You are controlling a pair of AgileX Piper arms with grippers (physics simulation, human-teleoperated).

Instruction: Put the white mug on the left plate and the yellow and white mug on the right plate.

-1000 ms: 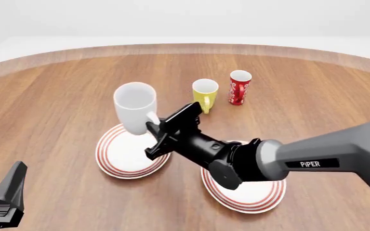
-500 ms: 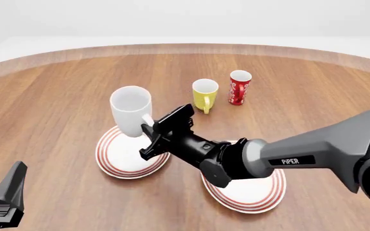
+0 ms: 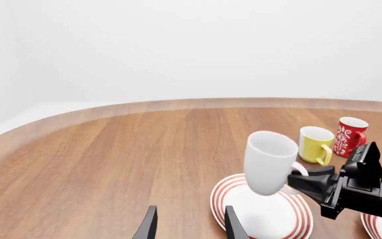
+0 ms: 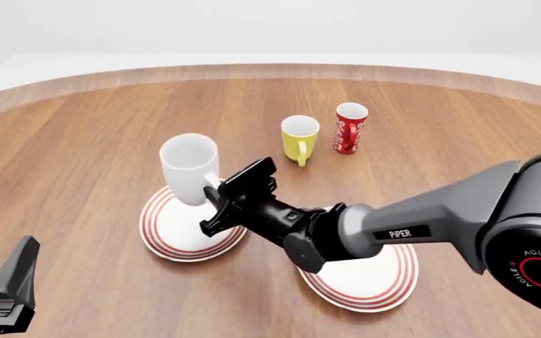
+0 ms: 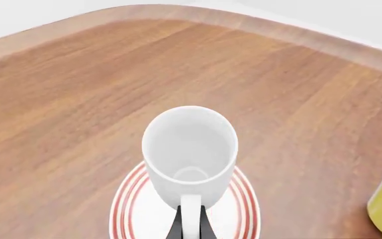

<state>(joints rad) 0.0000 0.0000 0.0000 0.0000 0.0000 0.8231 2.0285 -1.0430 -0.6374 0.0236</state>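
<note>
The large white mug point(image 4: 189, 167) is upright and held by its handle in my shut right gripper point(image 4: 216, 199), over the far part of the left plate point(image 4: 172, 238); it seems to hang just above the plate. It also shows in the right wrist view point(image 5: 189, 149) and in the left wrist view point(image 3: 268, 162). The yellow and white mug point(image 4: 299, 136) stands on the table beyond the plates. The right plate point(image 4: 369, 287) lies under my right arm. My left gripper point(image 4: 3, 296) is open and empty at the near left, well short of the left plate point(image 3: 257, 219).
A slim red cup point(image 4: 349, 127) with white lettering stands just right of the yellow mug. The round wooden table's far edge point(image 4: 270, 70) curves across the back. My right arm reaches across from the right, over the right plate.
My right gripper has carried the white mug down and a little to the left, closer to the left plate. The left gripper has not moved.
</note>
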